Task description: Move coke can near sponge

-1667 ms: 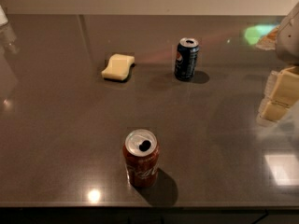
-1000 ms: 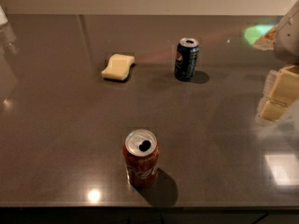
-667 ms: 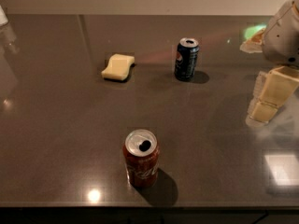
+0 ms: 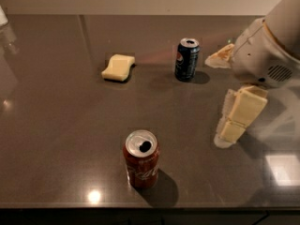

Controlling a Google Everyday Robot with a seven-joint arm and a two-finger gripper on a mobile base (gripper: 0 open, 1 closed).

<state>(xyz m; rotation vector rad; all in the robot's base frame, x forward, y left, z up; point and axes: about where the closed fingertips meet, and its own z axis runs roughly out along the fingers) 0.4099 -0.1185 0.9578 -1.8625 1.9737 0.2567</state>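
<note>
The coke can (image 4: 141, 158), red with a silver opened top, stands upright near the front edge of the dark table (image 4: 61, 125). The sponge (image 4: 118, 67), a pale yellow block, lies at the back left of centre, well away from the can. My gripper (image 4: 233, 125) hangs over the right side of the table, to the right of the coke can and a little farther back, touching nothing. The white arm housing (image 4: 262, 55) sits above it.
A dark blue Pepsi can (image 4: 187, 59) stands upright at the back, to the right of the sponge and left of the arm. The table's front edge runs just below the coke can. A pale object (image 4: 3, 18) sits at the far left back corner.
The arm and gripper have moved left, in from the right edge toward the table's middle. The cans and the sponge have not moved.
</note>
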